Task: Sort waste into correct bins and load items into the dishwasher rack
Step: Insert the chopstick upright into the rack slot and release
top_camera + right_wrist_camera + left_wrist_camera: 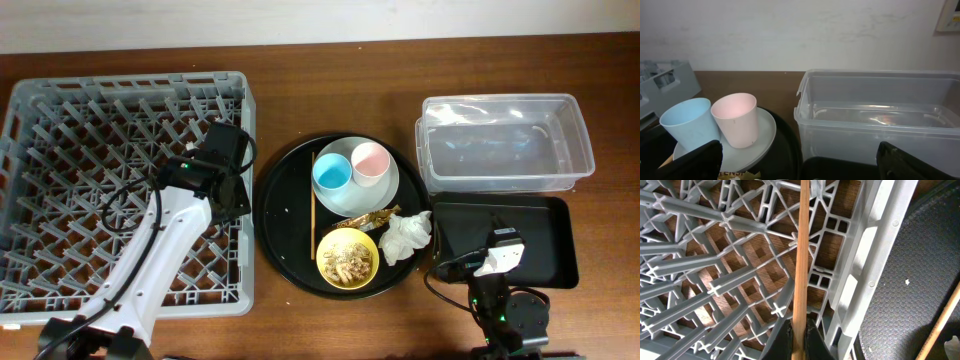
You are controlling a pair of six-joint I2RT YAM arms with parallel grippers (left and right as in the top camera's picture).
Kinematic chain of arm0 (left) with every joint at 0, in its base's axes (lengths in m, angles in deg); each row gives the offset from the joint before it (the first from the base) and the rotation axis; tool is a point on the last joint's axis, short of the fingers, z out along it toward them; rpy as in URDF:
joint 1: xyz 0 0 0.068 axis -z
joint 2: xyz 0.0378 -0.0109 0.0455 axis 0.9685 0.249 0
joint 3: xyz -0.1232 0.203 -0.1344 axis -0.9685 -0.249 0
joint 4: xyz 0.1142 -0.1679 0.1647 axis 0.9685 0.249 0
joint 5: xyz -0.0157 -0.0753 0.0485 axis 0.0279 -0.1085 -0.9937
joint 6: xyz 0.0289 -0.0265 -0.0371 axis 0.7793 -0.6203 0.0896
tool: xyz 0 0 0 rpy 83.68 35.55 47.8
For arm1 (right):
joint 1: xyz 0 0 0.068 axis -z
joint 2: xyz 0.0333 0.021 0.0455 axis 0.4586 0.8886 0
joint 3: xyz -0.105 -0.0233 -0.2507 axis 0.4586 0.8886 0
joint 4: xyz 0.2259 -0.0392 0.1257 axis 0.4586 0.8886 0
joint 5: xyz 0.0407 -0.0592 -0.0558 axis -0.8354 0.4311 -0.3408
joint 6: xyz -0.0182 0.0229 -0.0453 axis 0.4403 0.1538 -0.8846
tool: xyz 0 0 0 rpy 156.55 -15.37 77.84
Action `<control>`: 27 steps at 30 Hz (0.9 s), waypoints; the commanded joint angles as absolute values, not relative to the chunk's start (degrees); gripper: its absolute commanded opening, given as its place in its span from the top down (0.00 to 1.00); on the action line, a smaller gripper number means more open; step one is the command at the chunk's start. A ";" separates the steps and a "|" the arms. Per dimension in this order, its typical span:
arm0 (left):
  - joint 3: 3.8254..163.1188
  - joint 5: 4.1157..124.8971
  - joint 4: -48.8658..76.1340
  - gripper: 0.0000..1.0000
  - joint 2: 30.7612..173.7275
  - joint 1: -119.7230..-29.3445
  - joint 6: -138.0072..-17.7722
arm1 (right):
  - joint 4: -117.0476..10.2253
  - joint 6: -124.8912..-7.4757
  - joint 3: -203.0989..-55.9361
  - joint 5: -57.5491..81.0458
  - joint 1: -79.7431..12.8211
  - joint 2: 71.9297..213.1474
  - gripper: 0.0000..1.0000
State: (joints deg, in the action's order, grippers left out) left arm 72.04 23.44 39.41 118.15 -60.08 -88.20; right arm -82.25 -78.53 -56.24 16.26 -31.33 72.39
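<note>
My left end effector (798, 339) was clamped on one wooden chopstick (801, 250), gripping it near its end. The stick ran straight out ahead of my fingers, its long axis in line with my wrist. It hung above the lattice floor of the dishwasher rack (866, 275), just inside the rack's right-hand wall and roughly parallel to it, and I could not see it touching floor or pegs. That was what the coming move turned on, as I judged it: lowered as it lay, the stick would have to settle along the ribs rather than over a gap it could slip through. The other chopstick (941, 322) lay beyond that wall on the round black tray (912, 255), nearer my left arm than my right. My right end effector (805, 162) had its fingers spread wide, holding nothing, facing the clear tub (875, 120).
</note>
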 commanded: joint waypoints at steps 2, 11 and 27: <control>73.42 22.34 41.45 0.99 117.23 -60.16 -88.50 | -81.95 -78.10 -55.96 16.57 -30.98 72.08 0.01; 79.76 22.61 49.42 1.00 99.55 -59.92 -84.92 | -81.95 -78.12 -55.96 16.57 -30.98 72.08 0.02; 70.90 20.97 40.11 0.06 100.51 -54.52 -75.85 | -81.92 -78.10 -55.96 16.57 -30.98 72.08 0.01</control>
